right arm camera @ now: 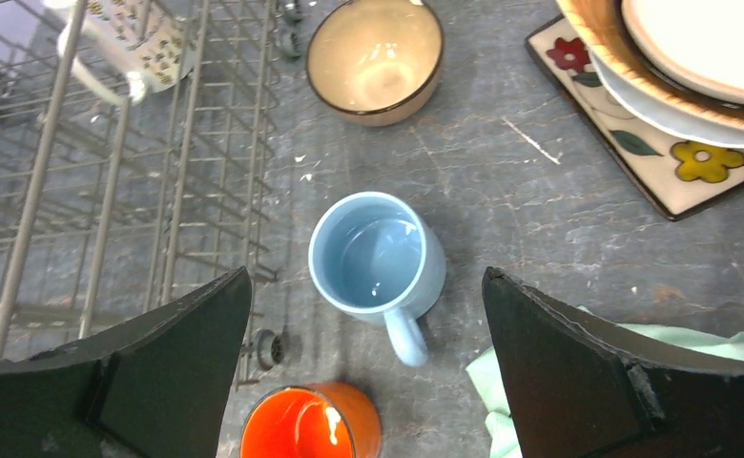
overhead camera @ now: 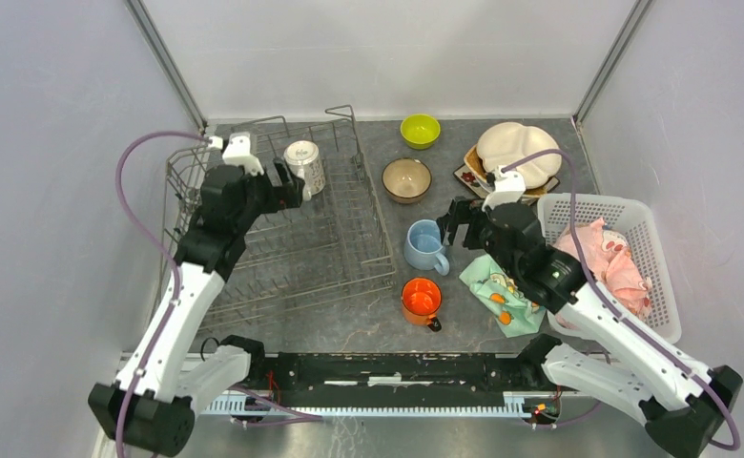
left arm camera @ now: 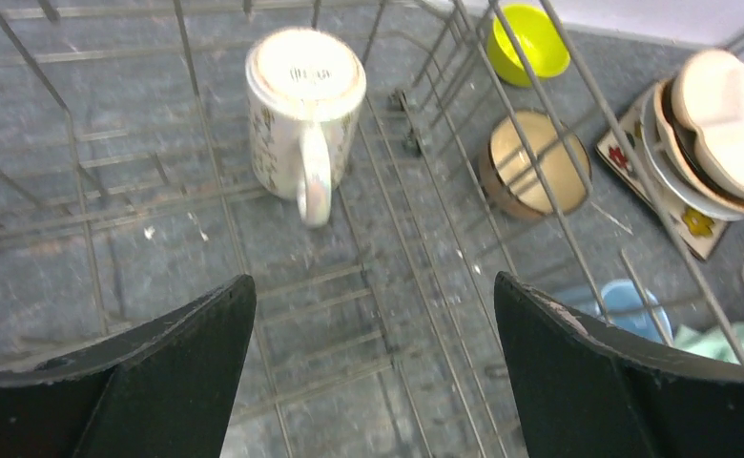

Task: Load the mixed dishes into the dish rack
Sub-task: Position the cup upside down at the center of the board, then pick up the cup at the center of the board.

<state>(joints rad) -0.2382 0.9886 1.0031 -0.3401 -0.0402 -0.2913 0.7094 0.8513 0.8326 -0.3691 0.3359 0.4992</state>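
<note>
I see L jaws wide open, empty, over rack point(overhead camera: 301, 250) floor; white mug point(left arm camera: 301, 105) ahead, near right wall. R jaws open above blue mug point(right arm camera: 378, 253), rack to its left, green cloth to its right.

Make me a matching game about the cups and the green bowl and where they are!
Things:
1. white patterned mug
2. light-blue mug
3. orange mug
4. lime-green bowl

Places:
A. near the back edge of the table
B. upside down inside the dish rack
C. of the four, nearest the table's front edge
D. between the tan bowl and the orange mug

Pairs: 1-B, 2-D, 3-C, 4-A
</note>
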